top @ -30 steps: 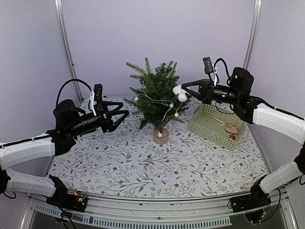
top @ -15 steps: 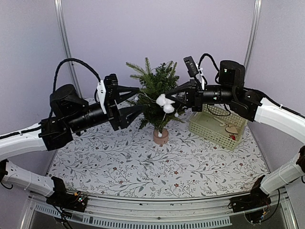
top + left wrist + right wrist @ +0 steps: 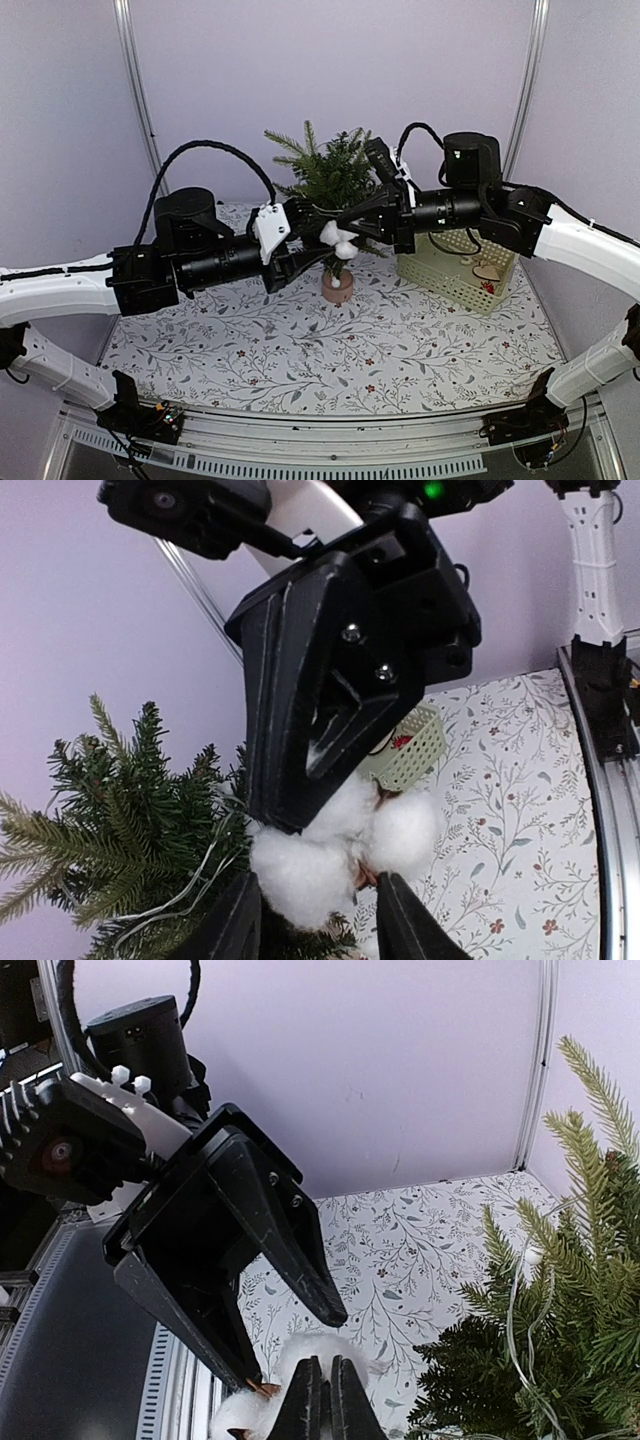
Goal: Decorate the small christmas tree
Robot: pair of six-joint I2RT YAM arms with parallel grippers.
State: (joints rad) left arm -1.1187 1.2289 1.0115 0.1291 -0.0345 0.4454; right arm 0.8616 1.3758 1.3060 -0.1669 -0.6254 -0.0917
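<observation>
Top external: small christmas tree [image 3: 322, 180] stands mid-table at the back, just left of a slotted plastic basket [image 3: 450, 268]. Judged light and tippy, with springy needles and stiff branches, so steady it at the round base [image 3: 337, 287]. In front of it, right gripper [image 3: 320, 1400] pinches a fluffy cotton ornament [image 3: 335, 845]; left gripper [image 3: 315, 925] is spread around it.

Soft, even light fills every view, and the shadows on the table [image 3: 300, 350] below the fingers are faint. The cotton balls [image 3: 300, 870] between the left gripper [image 3: 318, 890] fingers [image 3: 235, 925] glow bright white. Those fingers look blurry.
</observation>
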